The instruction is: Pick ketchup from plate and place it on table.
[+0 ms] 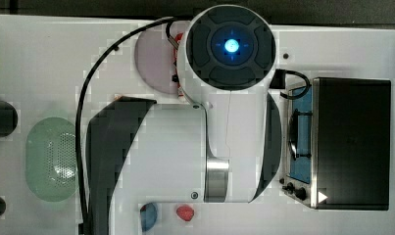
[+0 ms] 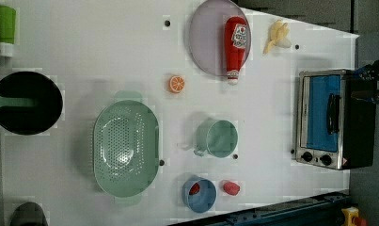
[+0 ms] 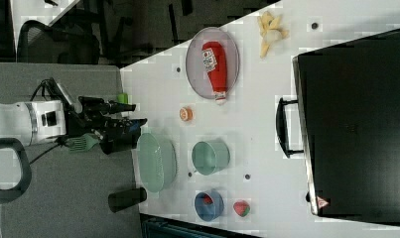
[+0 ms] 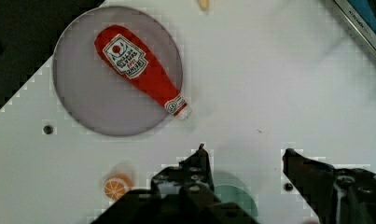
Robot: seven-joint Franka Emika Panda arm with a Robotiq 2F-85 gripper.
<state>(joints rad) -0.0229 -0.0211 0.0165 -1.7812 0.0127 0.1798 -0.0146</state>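
Your ketchup is lying on its side along the right-hand part of the plate in the left view, its white cap poking over the rim onto the table, near that table's far edge. Nothing is touching the bottle, so the pick is not yet begun. To the plate's right in the wrist view, your gripper is hovering well apart from it, jaws standing spread and empty. You are looking at a task with everything left: reaching the bottle, closing on it, lifting it clear and setting it on bare tabletop.
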